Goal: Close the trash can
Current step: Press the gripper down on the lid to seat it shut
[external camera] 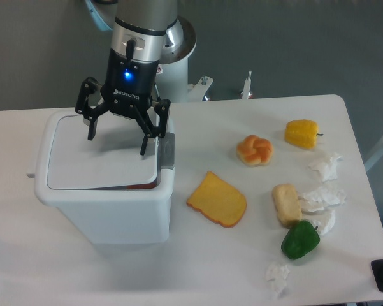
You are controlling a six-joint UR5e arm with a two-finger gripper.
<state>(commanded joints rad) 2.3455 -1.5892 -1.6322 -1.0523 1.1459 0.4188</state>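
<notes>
Trash can: the large white boxy plastic trash can (105, 204) with rounded corners stands at the table's 9 o'clock side, well apart from the food.
Lid: the flat white hinged lid (99, 164) lies almost level in the rim; its right edge, toward 3 o'clock, sits slightly raised, leaving a thin dark slit.
Contents: something orange shows through that slit; what it is cannot be told.
Gripper: the black two-finger gripper (119, 135) hangs over the lid's far edge at 12 o'clock, fingers spread apart, holding nothing.
Key relation: the lid lies directly below the gripper, its raised right edge toward 3 o'clock from the fingertips; a downward press there would likely seat it.
Latch: the grey latch tab (166, 150) sits at the lid's 3 o'clock side, just beside the nearer finger.
</notes>
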